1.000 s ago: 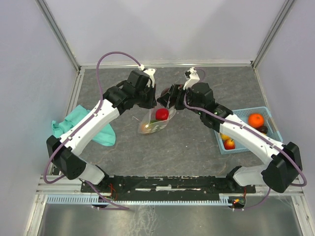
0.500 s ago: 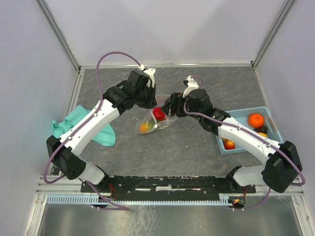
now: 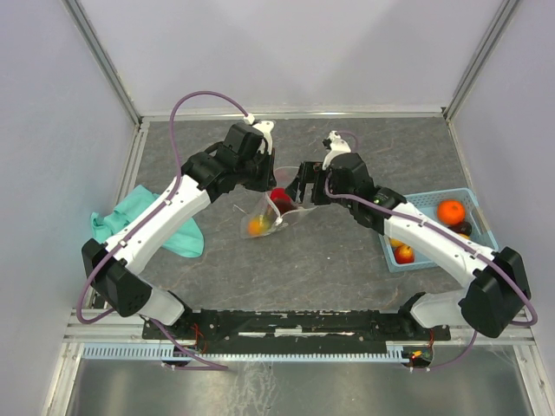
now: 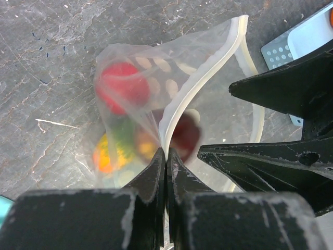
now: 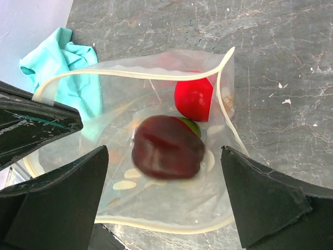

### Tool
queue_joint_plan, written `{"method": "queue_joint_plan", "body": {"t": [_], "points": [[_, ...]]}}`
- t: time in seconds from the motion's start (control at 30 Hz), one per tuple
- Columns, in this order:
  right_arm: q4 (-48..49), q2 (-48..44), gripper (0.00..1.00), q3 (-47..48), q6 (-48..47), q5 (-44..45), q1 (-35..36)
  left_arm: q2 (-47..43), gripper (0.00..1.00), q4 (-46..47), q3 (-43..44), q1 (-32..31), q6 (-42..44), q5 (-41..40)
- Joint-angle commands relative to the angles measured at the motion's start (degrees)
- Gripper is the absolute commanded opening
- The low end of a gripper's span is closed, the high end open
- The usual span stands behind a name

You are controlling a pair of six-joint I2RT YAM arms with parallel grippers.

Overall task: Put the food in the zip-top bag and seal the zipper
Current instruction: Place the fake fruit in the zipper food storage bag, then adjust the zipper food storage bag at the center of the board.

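The zip-top bag [image 3: 270, 215] hangs with its mouth held wide, and my left gripper [image 4: 167, 153] is shut on its whitish zipper [image 4: 207, 74] at the near rim. My right gripper [image 5: 164, 156] is open just above the mouth, nothing between its fingers. Below it a dark purple piece of food [image 5: 166, 147] sits blurred inside the bag, beside a red piece [image 5: 193, 98] and a green one [image 5: 193, 127]. In the left wrist view, red [image 4: 122, 86] and orange-yellow [image 4: 104, 153] pieces show through the dotted plastic. The right fingers [image 4: 281, 86] stand close beside the left gripper.
A blue basket [image 3: 474, 201] at the right holds an orange [image 3: 450, 211], a red-yellow fruit [image 3: 404, 253] and a dark piece. A teal cloth [image 3: 143, 217] lies at the left, under the left arm. Walls enclose the table on three sides.
My right gripper moved down over the bag mouth and opened wider. The dark purple piece it carried is now inside the bag. The left gripper kept its hold.
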Motion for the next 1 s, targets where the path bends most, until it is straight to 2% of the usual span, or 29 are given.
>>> {"method": "queue_joint_plan", "body": {"t": [0.0, 0.17, 0.6, 0.77, 0.9, 0.97], "points": [[-0.7, -2.2, 0.97, 2.9, -0.1, 1.6, 0.0, -1.9, 0.03, 2.3, 0.6, -0.2, 0.3, 1.1], [-3.0, -3.9, 0.97, 4.2, -0.5, 2.7, 0.0, -2.1, 0.03, 2.3, 0.5, -0.2, 0.3, 1.2], [-21.9, -2.4, 0.87, 15.7, -5.3, 11.0, 0.1, -2.6, 0.03, 1.7, 0.1, -0.2, 0.7, 0.7], [-23.9, 1.8, 0.78, 17.9, -3.9, 10.1, 0.1, -2.5, 0.03, 1.8, 0.1, -0.2, 0.7, 0.8], [-25.8, 6.0, 0.64, 20.0, -3.5, 9.7, 0.0, -2.6, 0.03, 1.8, 0.1, -0.2, 0.8, 0.6], [-27.8, 8.1, 0.54, 22.0, -3.6, 9.8, 0.0, -2.6, 0.03, 1.7, 0.0, -0.2, 0.9, 0.2]]}}
